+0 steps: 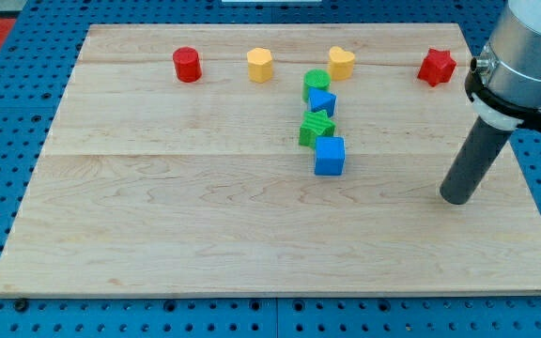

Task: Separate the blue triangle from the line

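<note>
Tool [457, 197] right of blue triangle [322, 101]

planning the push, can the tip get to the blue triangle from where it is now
Probably yes. My tip sits to the view's right of the line, with bare board between it and the blue triangle. The green blocks touch the triangle only above and below, so its right side looks open.

My tip [457, 198] rests well right of the blue triangle [322, 101].
</note>
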Controlling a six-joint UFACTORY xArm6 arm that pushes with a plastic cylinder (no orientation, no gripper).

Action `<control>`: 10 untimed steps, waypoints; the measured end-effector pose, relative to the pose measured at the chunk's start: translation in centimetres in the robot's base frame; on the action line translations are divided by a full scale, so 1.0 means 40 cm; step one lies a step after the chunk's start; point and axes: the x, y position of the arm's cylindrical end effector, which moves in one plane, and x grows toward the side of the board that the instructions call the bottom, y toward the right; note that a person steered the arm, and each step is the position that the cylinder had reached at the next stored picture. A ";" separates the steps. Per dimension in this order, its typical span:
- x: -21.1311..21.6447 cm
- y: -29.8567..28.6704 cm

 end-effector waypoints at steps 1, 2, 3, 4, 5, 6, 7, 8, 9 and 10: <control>-0.002 0.000; -0.002 0.000; 0.001 0.000; 0.040 -0.006; 0.103 -0.164; 0.100 -0.348; 0.028 -0.241; -0.135 -0.041; -0.369 -0.140; -0.396 -0.149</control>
